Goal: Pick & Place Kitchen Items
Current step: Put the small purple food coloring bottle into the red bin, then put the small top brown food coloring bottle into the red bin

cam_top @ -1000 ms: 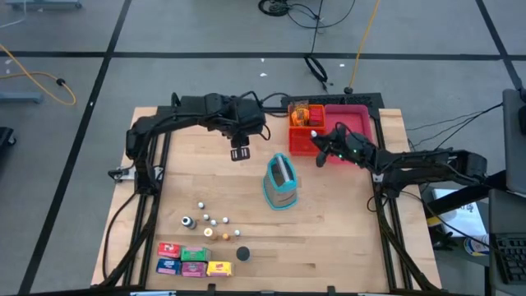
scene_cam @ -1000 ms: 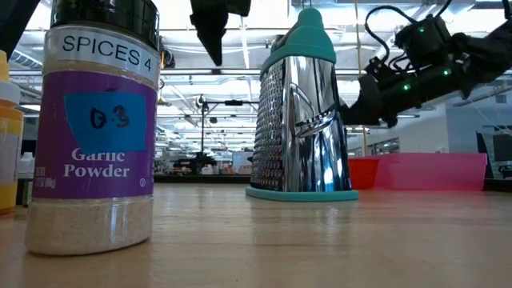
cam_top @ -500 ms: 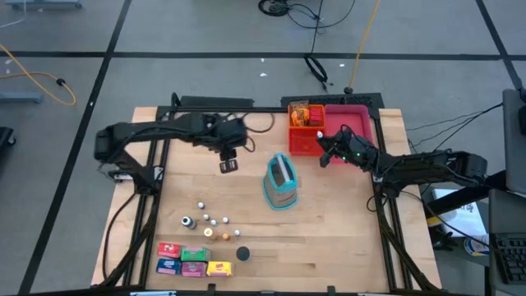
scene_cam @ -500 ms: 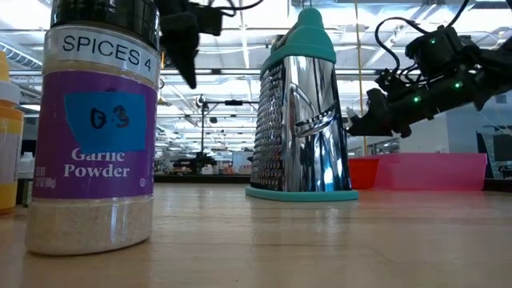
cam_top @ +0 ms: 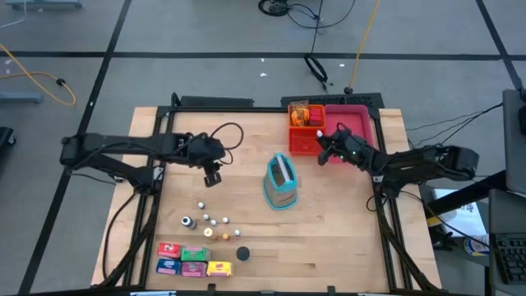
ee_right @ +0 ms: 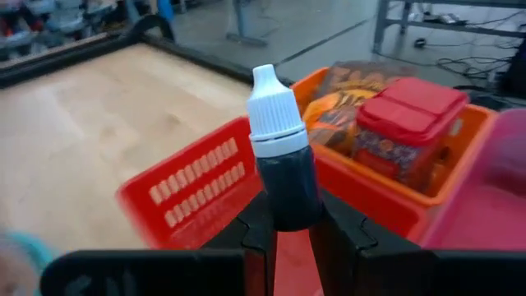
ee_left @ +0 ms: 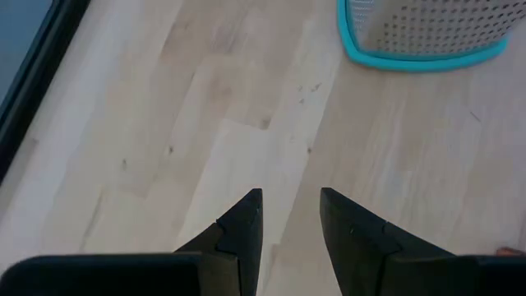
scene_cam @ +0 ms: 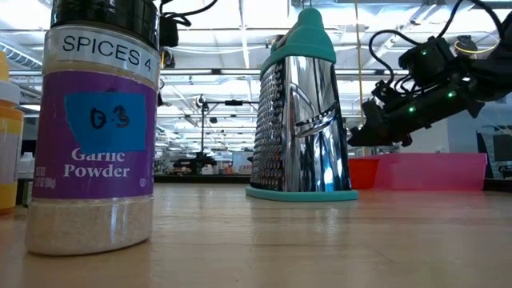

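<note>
Two arms work here. The right gripper [ee_right: 292, 218], at the high view's upper right, has its jaws clamped on a dark dropper bottle [ee_right: 283, 156], upright over the red basket [cam_top: 306, 140] (likely for a drop-in). The left gripper [ee_left: 289, 215], jaws parted and empty, hovers left of the grater [cam_top: 281, 182], above the spice bottles [cam_top: 209, 222] low on the surface [cam_top: 345, 238].

Dark bottle [ee_right: 286, 177], white cap; orange tray [ee_right: 189, 193]; teal-trimmed steel grater [cam_top: 281, 182]
</note>
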You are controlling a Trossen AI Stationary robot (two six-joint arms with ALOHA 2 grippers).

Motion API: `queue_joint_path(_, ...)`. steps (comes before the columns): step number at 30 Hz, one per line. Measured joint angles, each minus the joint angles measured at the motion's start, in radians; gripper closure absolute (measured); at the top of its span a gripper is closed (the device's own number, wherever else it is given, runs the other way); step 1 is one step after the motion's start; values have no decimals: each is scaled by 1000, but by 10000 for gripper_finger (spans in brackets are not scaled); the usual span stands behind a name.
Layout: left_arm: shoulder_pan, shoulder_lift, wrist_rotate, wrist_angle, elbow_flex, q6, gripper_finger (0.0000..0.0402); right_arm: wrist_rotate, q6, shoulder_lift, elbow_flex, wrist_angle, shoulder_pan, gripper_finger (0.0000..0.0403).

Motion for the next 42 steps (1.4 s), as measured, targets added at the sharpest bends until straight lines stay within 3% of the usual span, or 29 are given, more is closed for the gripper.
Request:
queue_joint_path(15, -32, -16, 0, 25, -20, 1, 277, -1, 12, 269, 1, 298, 1, 348)
queue_joint_path(27, -32, -16, 0, 39, -20, 1, 277, 1, -15, 286, 7, 326, -9, 277)
queue_joint_path(34, -32, -16, 2, 39, -20, 0, 277, 1, -19, 285, 7, 342, -10, 257)
queue_joint_path(37, -32, -16, 61, 39, -19, 7, 277, -2, -19, 275, 7, 373, -4, 258)
queue_joint_path(42, -47, -16, 243, 38, -19, 2, 277, -33, -40, 232, 7, 379, 21, 262)
